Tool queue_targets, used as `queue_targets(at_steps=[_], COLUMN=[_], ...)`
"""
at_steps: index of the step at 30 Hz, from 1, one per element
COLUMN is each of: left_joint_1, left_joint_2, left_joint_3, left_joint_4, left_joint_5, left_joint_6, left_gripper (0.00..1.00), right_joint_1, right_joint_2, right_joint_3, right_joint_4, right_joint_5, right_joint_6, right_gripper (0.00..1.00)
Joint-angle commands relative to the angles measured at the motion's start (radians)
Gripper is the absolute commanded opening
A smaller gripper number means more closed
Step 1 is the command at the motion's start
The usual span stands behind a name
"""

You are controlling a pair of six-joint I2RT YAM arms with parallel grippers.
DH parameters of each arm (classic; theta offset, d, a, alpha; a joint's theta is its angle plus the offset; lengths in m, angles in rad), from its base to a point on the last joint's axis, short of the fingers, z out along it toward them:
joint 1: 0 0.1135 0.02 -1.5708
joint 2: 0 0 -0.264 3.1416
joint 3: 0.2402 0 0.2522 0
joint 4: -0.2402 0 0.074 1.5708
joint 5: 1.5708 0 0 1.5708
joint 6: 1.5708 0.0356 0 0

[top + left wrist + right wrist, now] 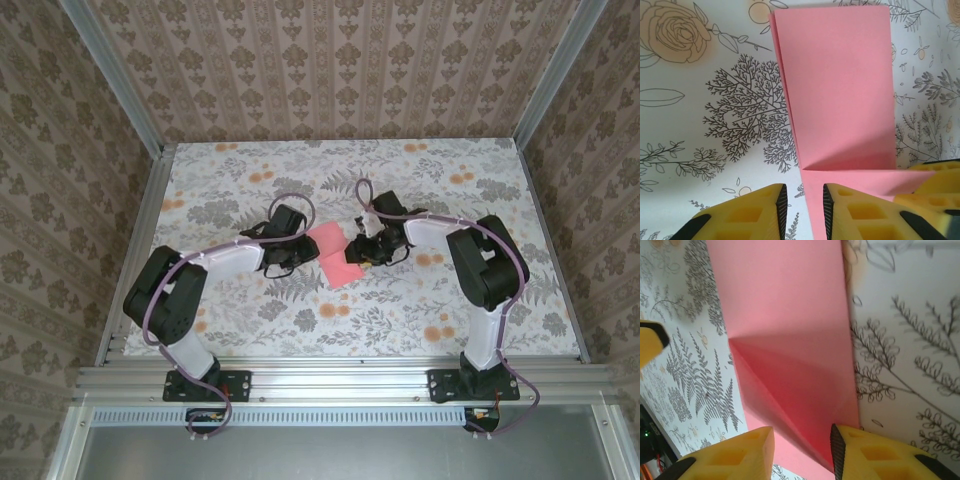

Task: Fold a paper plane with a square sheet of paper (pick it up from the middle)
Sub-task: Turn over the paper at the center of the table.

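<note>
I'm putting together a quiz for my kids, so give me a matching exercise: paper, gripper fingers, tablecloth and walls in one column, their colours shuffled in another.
1. paper
2. gripper fingers
3. tablecloth
4. walls

a. yellow
b. brownish, with striped ornament
c. pink
d. white with grey leaves and orange flowers

Pairs: 1-c, 2-a, 3-d, 4-b

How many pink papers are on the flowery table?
1. The pink paper lies partly folded near the middle of the table. A second sheet underneath it would be hidden.
</note>
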Motion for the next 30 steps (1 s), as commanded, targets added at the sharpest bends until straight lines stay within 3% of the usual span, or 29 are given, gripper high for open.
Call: queue_targets(at_steps=[1,8,16,30], left_joint_1=[0.004,-0.022,-0.056,-0.069], left_joint_2=[-0.033,-0.009,0.096,0.187], left_joint_3=[0.001,0.052,0.121,0.155], left_joint_4=[-0.008,-0.003,-0.013,-0.020], left_joint_5=[-0.004,0.046,0.079,0.071], left_joint_6=[-0.004,0.038,0.034,0.007], left_gripper=[0.28,0.27,0.21,0.16], right_joint_1=[0.020,0.066,0.050,0.050], right_joint_2=[-0.046,-0.134,-0.124,-0.036], right_joint_3=[-0.057,-0.143,-0.061,0.027], right_joint_4=[0.034,0.165,-0.018,-0.035], right_joint_5=[-0.027,-0.066,0.140,0.158], right_joint_6=[0.069,0.198,0.097,0.052], right_gripper=[0.37,0.38,0.43,0.47])
